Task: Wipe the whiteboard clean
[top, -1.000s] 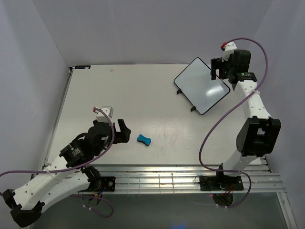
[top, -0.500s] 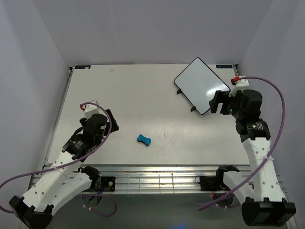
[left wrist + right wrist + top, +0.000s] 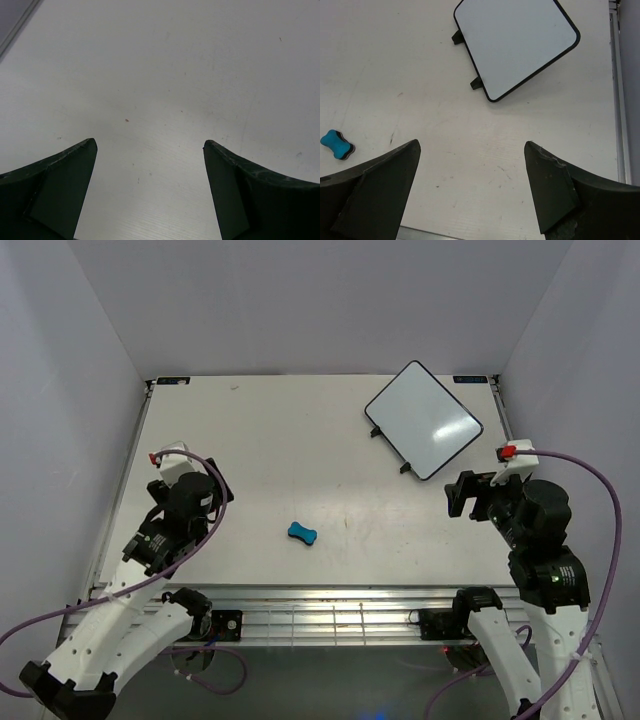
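The whiteboard (image 3: pixel 423 420) lies at the far right of the table, tilted, with a thin black frame and a blank white surface. It also shows in the right wrist view (image 3: pixel 517 45), with nothing written on it. A small blue eraser (image 3: pixel 302 533) lies on the table near the middle front, and shows at the left edge of the right wrist view (image 3: pixel 336 144). My right gripper (image 3: pixel 468 497) is open and empty, nearer than the board and apart from it (image 3: pixel 472 142). My left gripper (image 3: pixel 160 485) is open and empty at the left, over bare table (image 3: pixel 150 142).
Two black stand feet (image 3: pixel 476 83) stick out from the board's near-left edge. The table's right rail (image 3: pixel 618 100) runs close to the board. The left table edge (image 3: pixel 15 27) shows in the left wrist view. Grey walls enclose the table on three sides.
The right gripper has pulled back from the whiteboard's right corner toward the near right. The left gripper has drawn back left, away from the eraser. The board and eraser have not moved.
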`<state>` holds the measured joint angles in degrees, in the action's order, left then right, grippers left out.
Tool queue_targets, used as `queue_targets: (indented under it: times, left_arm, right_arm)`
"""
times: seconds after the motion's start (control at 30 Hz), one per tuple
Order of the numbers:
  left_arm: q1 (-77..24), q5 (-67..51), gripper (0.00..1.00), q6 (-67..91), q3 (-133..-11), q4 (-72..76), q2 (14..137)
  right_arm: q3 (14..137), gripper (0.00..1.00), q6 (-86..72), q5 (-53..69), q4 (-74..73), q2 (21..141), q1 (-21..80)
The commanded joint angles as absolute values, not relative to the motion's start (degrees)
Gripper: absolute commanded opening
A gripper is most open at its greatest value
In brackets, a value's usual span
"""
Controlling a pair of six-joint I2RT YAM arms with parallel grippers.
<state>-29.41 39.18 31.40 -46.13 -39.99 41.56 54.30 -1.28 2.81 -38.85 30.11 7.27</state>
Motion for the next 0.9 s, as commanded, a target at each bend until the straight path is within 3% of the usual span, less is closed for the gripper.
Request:
queue_targets:
  times: [0.0,0.1,0.47,0.87]
  left_arm:
    - [-29.1,47.1,0.98,30.1,-48.0,-39.0,39.9]
    - [-29.1,49.6,0.98,31.0,-44.0,-36.7,37.8]
    - [-28.9,41.3,0.98,29.0,-42.2,-34.9,37.6]
    - [-28.9,34.1,0.98,23.7,-38.1,-29.1,34.2]
  right_arm:
    - [54.1,0.9,-3.2,-2.6,-41.0,27.6,7.7]
    - [54.1,0.9,-3.3,-3.7,-40.7,25.8,8.4]
    - [49.1,0.9,-0.7,-14.1,-36.3,23.8,12.2]
    - [42.5,0.9,-1.8,-15.4,-31.6,20.3,12.5]
